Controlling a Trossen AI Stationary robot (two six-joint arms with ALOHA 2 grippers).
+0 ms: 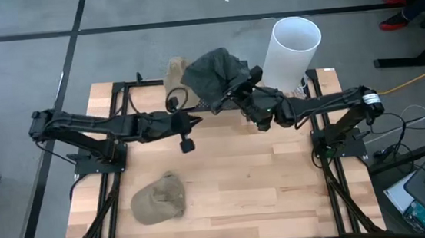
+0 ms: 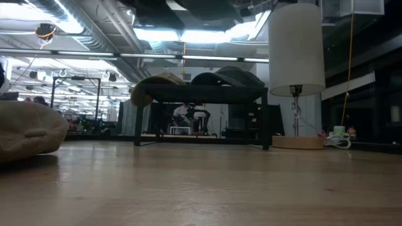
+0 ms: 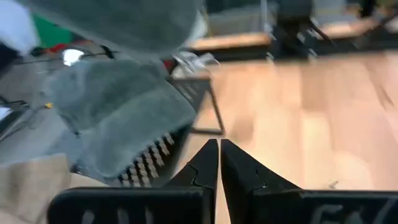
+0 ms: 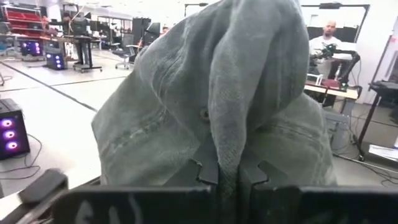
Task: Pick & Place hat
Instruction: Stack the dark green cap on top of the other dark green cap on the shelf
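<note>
A dark grey hat [image 1: 214, 71] is held pinched in the right pincer [image 1: 235, 92], whose fingers are closed on a fold of its cloth; in the right wrist view the fabric [image 4: 230, 93] is seen bunched upward from between the two fingers. The hat is carried above a black wire rack [image 2: 201, 94] at the far edge of the table [image 1: 264, 176], with its crumpled mass spread toward the far left of the pincer; which way its brim points cannot be told. A tan hat [image 2: 157, 83] is laid on the rack's left end. The left pincer [image 1: 194, 121] is closed on nothing, just beside the rack over the table. A second tan cap [image 1: 160, 198] is set on the table's near left part, its long axis running roughly left to right. A white cylindrical lamp shade [image 1: 291, 49] is stood at the far right corner.
</note>
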